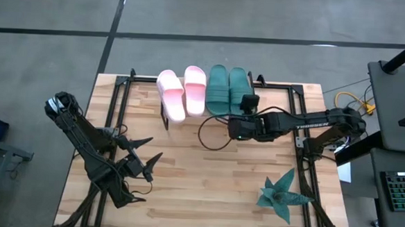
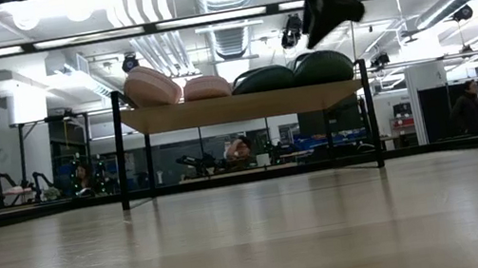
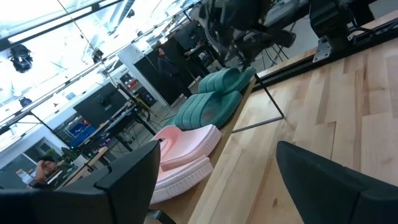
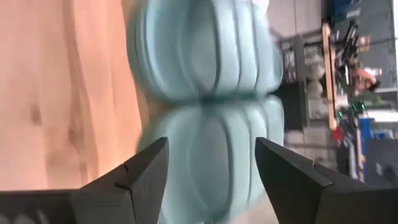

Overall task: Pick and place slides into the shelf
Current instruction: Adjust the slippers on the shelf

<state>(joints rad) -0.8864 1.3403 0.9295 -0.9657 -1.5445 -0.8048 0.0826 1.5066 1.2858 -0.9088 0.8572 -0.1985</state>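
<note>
- My left gripper (image 1: 146, 165) is raised at the near left of the butcher-block table (image 1: 205, 197), well apart from the shelf (image 2: 240, 107). Its fingers are spread wide and carry nothing.
- On the shelf's board, from left to right in the high view, all four slides stand side by side: the pale pink pair (image 1: 181, 91), then the dark teal-green pair (image 1: 226, 90). The left-hand pink one lies slightly skewed; the others sit straight. By my reading the placing is done or nearly so.
- My right gripper (image 1: 248, 102) hovers over the near end of the rightmost teal slide (image 4: 208, 165). Its fingers (image 4: 134, 177) stand apart above that slide, and I see no grip on it; I judge it released.
- Handling, as I judge it: these slides look like light moulded rubber, soft enough to give under the pads, and not fragile. The wide ribbed strap is the place I would pinch, since the smooth sole edges could slip.
- A spiky teal plant (image 1: 281, 195) rests near the right front corner, clear of the work.
- Writing: white lettering runs along the right arm's forearm (image 1: 313, 121), probably the maker's name, too small for me to read. I see no marks on the slides.
</note>
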